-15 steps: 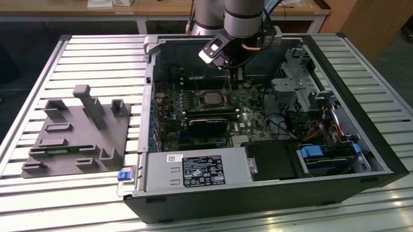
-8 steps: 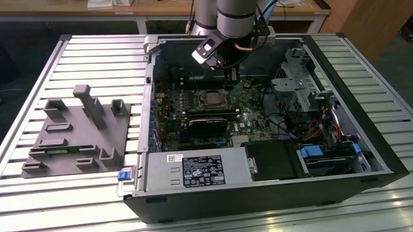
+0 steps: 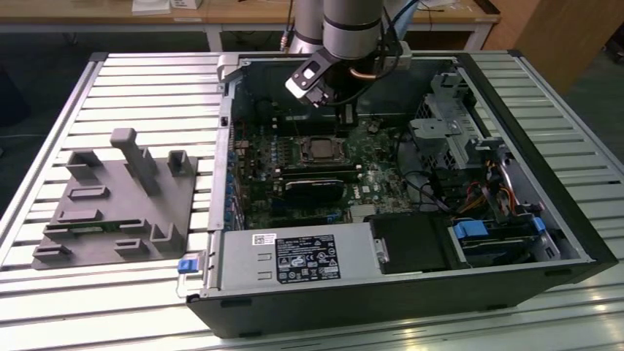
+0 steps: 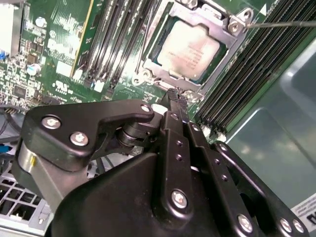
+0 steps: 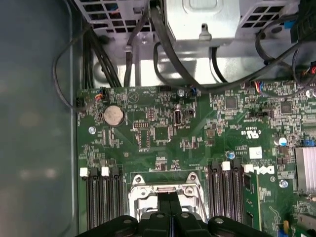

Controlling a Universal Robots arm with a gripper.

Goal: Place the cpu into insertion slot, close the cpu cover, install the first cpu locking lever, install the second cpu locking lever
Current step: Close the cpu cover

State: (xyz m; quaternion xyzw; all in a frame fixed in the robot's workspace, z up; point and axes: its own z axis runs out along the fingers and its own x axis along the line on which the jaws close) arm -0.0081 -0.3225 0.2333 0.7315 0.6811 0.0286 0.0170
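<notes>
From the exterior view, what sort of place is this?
Probably a robotics lab or assembly test cell: an open desktop computer case lies on a slatted metal table, a grey fixture plate sits beside it, and wooden workbenches stand behind.

Motherboard point(image 5: 217, 148) green, speckled with small black and silver parts; memory slots point(image 4: 118, 39) black. Chip point(image 4: 190, 49) pale silvery-grey, inside a bright silver cover point(image 4: 224, 19). Gripper point(image 4: 177, 98) matte black with silver screw heads; table point(image 3: 146, 88) striped in pale grey slats.

My arm point(image 3: 349, 29) hangs steeply from above. My gripper point(image 4: 176, 98) points downward, fingers point(image 4: 172, 126) pressed together, holding nothing.
</notes>
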